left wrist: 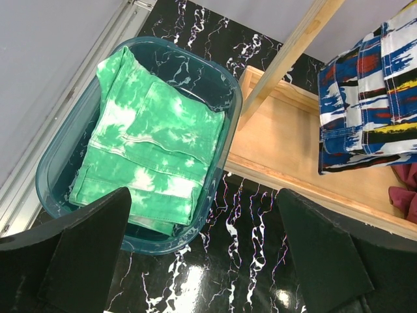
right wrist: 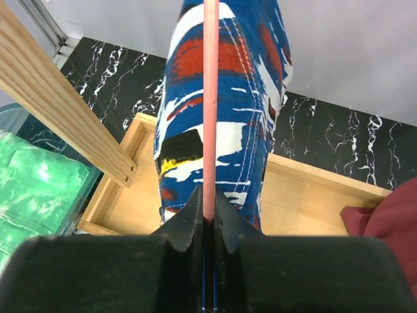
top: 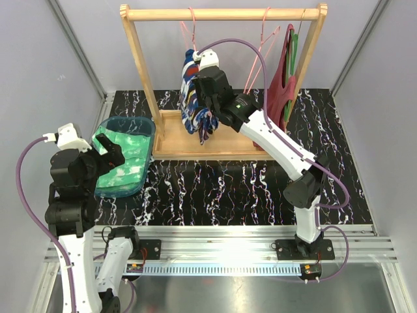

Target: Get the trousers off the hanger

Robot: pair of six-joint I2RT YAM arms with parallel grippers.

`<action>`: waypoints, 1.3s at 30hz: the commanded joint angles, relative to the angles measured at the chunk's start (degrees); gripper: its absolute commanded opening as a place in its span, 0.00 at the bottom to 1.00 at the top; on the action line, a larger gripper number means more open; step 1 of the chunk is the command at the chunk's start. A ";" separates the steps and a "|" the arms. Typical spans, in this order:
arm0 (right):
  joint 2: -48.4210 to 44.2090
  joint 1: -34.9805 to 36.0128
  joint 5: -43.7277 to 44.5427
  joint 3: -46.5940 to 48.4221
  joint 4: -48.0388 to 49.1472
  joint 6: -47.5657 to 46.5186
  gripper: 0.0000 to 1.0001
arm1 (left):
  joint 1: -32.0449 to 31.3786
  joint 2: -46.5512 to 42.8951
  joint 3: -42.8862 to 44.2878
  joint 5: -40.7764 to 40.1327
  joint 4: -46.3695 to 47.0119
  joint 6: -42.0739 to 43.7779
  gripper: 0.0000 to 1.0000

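The dark blue trousers [top: 194, 107] with red and white patches hang folded over a pink hanger [top: 191, 29] on the wooden rack [top: 221, 13]. My right gripper [top: 196, 68] is shut on that hanger's pink bar [right wrist: 210, 98], at the top of the trousers [right wrist: 234, 104]; in the right wrist view its jaws [right wrist: 209, 215] pinch the bar between them. The mint green trousers [top: 125, 161] lie folded in a teal basin [top: 124, 121]. My left gripper [top: 107, 154] is open and empty, hovering over the basin's near right edge [left wrist: 231, 111], with the green trousers [left wrist: 150, 143] ahead of it.
A plain dark red garment [top: 284, 85] hangs at the rack's right end. An empty pink hanger [top: 260, 59] hangs between it and the blue trousers. The rack's wooden base tray [top: 171, 140] lies just right of the basin. The table [top: 228, 189] is black marbled.
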 commanded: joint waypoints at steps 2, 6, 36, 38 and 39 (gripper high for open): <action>-3.87 -0.40 0.59 1.75 2.48 -0.39 0.03 | -0.33 0.12 0.04 1.29 2.27 0.86 0.99; -4.31 -0.49 1.29 4.04 2.30 -1.10 0.00 | -0.42 0.38 0.30 2.34 2.45 0.95 0.99; -12.22 8.46 9.18 18.81 -15.62 -1.27 0.00 | -52.41 10.66 -10.94 -2.81 55.68 12.33 0.99; -13.62 11.71 12.26 16.80 -15.98 -1.36 0.00 | -57.52 11.45 -12.87 -8.52 60.95 21.01 0.99; -14.06 12.68 15.24 15.83 -15.63 -1.62 0.00 | -62.68 11.89 -13.41 -15.08 62.73 24.03 0.99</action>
